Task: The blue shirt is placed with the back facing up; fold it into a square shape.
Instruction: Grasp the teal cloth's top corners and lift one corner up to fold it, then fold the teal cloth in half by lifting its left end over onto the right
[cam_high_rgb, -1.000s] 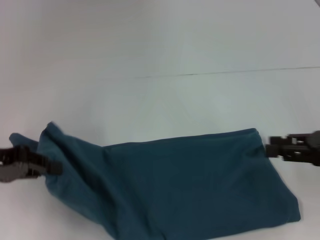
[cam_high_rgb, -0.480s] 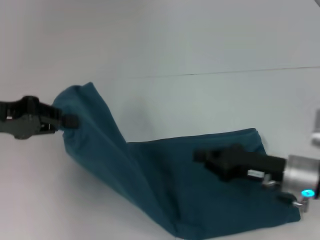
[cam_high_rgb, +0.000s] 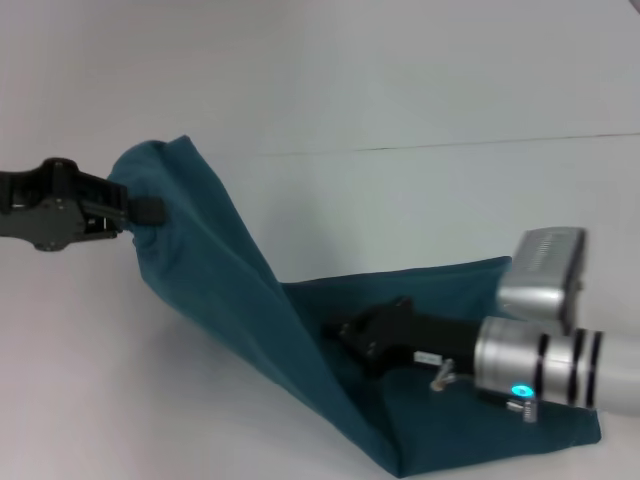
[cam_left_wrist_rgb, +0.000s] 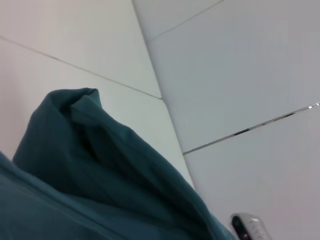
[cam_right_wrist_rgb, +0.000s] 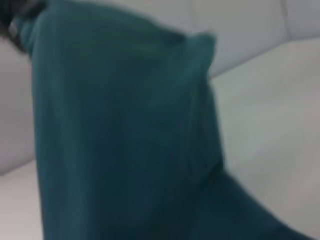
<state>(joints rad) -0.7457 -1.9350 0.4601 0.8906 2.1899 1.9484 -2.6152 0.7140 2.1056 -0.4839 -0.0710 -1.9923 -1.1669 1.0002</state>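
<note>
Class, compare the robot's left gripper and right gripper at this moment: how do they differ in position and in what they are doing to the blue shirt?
The left gripper is raised off the white table, pinching an end of the blue shirt; the right gripper sits low over the part lying flat. The left holds cloth up in a slope, while whether the right grips any cannot be told. Both are black and at the shirt.

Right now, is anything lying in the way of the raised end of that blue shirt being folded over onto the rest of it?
Only the right gripper, over the flat part of the blue shirt. The left gripper holds the raised end up on the left; no other object lies on the white table.
</note>
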